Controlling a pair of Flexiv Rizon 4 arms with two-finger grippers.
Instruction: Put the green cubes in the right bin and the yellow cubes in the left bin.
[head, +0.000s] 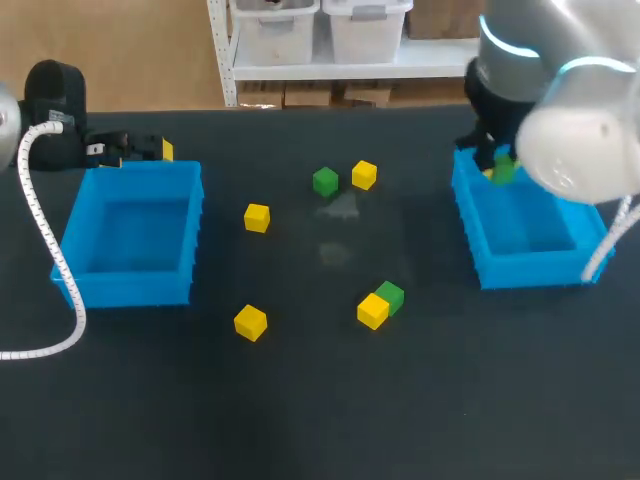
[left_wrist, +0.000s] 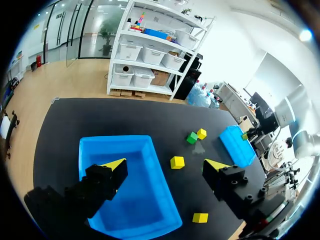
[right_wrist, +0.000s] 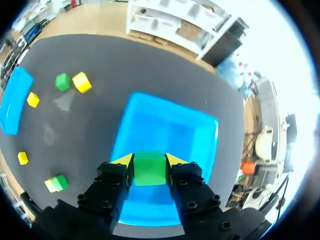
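Holding the left pincer (left_wrist: 165, 165) wide open with nothing in it, above the far rim of the left bin (head: 95, 290), probably parking it out of the way. Leaving the loose cubes scattered on the worktop (head: 320, 420):
- a first yellow cube (head: 257, 217) lying near the left bin;
- a second yellow cube (head: 250, 322) lying nearer the front;
- a third yellow cube (head: 364, 175) sitting just beside a green cube (head: 325, 181);
- a fourth yellow cube (head: 372, 311) touching another green cube (head: 390, 296).

Clamping a third green cube (right_wrist: 149, 172) between both fingers of the right pincer (right_wrist: 150, 160), over the right bin (head: 530, 270), apparently lining it up for a drop. Losing most of that pincer and the bin's far corner behind the right arm (head: 570, 140) in the head view. Making out the bin floor under the fingers.
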